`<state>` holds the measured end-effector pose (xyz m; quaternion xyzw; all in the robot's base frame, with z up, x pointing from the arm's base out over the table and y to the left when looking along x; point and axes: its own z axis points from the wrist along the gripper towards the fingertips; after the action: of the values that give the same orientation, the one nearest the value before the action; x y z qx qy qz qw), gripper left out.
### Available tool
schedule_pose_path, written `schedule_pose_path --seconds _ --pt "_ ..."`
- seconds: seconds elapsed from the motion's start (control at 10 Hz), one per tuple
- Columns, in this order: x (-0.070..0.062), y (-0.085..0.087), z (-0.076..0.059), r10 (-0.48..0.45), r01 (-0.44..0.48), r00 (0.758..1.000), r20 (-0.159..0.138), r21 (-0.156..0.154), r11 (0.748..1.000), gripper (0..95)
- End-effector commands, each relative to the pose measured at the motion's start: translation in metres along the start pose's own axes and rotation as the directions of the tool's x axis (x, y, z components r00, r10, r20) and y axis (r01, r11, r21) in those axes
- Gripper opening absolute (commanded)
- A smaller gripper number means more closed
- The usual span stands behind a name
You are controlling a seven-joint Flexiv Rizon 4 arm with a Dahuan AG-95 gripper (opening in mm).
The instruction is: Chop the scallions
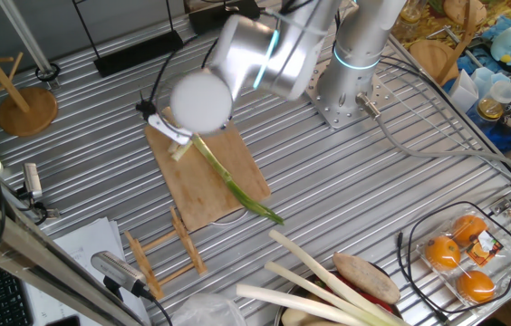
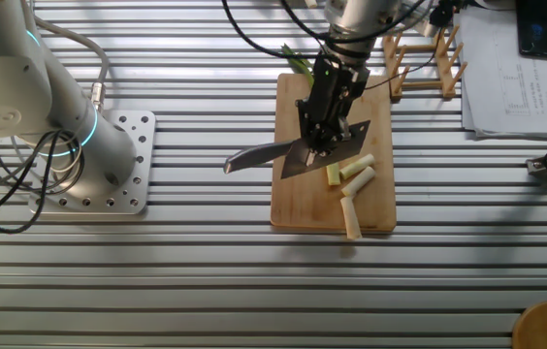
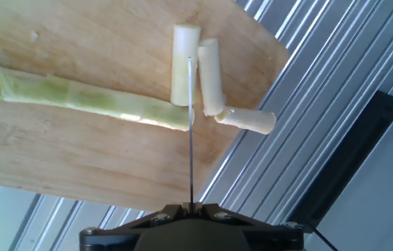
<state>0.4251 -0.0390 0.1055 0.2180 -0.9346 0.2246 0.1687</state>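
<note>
Mid-chop, by the look of it. Tool [image 2: 324, 136] closed on the blade of a knife [image 2: 298, 153], blade edge-down over a bamboo cutting board [image 2: 293, 199] on the ribbed metal bench [image 2: 196, 262]. In the hand view the blade reads as a thin vertical line, meeting the board right at the cut end of the scallion stalk [image 3: 78, 97]. Cannot tell whether the edge is pressed into the board or just above it.

Stalk lying lengthwise along the board, pale end under the blade, dark green leaf tip [image 1: 269, 214] running off the board's far edge onto the bench. Cut pieces [image 3: 203, 77] beyond the blade: two pale lengths side by side, touching or nearly so, and a third stub just beside them near the board's corner. In the other fixed view, short pieces scattered toward the board's near end, one close to the rim.

Judged roughly a few cuts in, most of the stalk still whole. Next move likely calls for lifting the blade clear, shifting it a short way along the stalk toward the green end, then pressing straight down square to the stalk. Nothing pinning the stalk, so a risk of rolling or sliding under the blade; a clean vertical stroke advisable. Thicker cream leek-like stalks [image 1: 319, 272] lying well apart, not part of this step.
</note>
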Motion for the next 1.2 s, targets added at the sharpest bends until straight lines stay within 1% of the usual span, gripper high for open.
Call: schedule_pose_path --seconds 0.1,0.2,0.3,0.4,0.5,0.6,0.7,0.8,1.2 --pt "-0.001 0.001 0.000 0.020 -0.020 1.000 0.024 0.039 0.999 0.0" --pt "-0.001 0.001 0.000 -0.007 0.005 1.000 0.026 0.046 0.999 0.0" --pt "-0.001 0.001 0.000 -0.015 0.014 0.999 0.030 0.047 0.999 0.0" --pt "-0.002 0.001 0.000 -0.036 0.034 0.999 0.040 0.050 0.998 0.0" --pt "-0.003 0.001 0.000 -0.039 0.037 0.998 0.044 0.047 0.998 0.0" --pt "-0.005 0.003 0.001 -0.057 0.055 0.998 0.042 0.045 0.997 0.0" --pt "-0.008 0.003 0.004 -0.076 0.075 0.996 0.035 0.042 0.996 0.0" --pt "-0.010 0.003 0.011 -0.081 0.079 0.996 0.038 0.040 0.996 0.0" --pt "-0.010 0.002 0.017 -0.094 0.092 0.995 0.034 0.041 0.995 0.0"
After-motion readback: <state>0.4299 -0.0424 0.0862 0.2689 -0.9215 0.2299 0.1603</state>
